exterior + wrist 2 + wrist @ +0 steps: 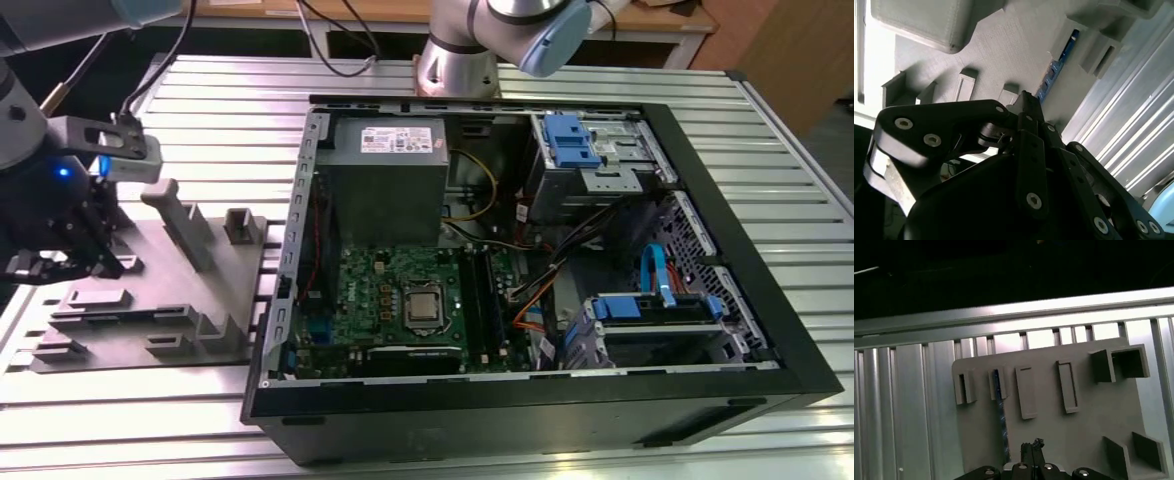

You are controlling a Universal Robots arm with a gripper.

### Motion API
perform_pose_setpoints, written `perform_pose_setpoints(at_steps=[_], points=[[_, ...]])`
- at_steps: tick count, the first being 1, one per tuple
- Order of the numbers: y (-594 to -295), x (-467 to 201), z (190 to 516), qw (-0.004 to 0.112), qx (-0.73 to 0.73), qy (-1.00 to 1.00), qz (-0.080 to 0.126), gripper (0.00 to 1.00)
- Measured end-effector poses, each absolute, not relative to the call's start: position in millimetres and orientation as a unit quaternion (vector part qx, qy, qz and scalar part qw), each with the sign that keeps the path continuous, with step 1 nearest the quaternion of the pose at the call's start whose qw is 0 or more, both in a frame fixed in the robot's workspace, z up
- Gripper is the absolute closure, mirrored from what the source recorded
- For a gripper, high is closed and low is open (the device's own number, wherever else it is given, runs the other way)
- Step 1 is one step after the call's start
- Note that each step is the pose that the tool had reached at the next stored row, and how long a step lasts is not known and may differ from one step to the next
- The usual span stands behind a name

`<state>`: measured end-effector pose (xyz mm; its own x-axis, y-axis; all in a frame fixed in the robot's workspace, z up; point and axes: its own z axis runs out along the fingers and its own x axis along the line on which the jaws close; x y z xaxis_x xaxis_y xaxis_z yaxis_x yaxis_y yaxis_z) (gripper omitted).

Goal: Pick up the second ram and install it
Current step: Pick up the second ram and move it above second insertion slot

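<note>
Gripper (1031, 447), jaws pressed together and holding nothing, hovers over a grey tray (1054, 425), just beside the memory stick (1001, 410) seated in its slot; a computer case (534, 425) lies open nearby.

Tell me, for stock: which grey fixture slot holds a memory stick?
The second slot from the fixture's side edge: a thin blue memory stick sits in it; neighbouring slots show bare grey.

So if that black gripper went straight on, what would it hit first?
Probably the flat grey plastic holder tray, just beside the thin blue-green memory stick slotted in it; depth is unclear.
</note>
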<state>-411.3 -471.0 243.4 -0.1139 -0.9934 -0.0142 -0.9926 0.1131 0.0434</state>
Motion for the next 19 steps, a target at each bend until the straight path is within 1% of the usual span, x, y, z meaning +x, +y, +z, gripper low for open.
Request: perform_pose_setpoints(at_steps=[6,11,12,15,19], points=[[-471.0,-411.3,239.6,0.01,0.704,-0.709,-0.02,0.9],[-471.0,-411.3,239.5,0.01,0.706,-0.708,-0.02,0.9],[-470.9,-411.6,239.3,0.009,0.706,-0.708,-0.019,0.9],[-471.0,-414.2,237.9,0.001,0.706,-0.708,-0.011,0.9],[-473.4,-415.0,236.3,0.0,0.706,-0.708,-0.01,0.9]])
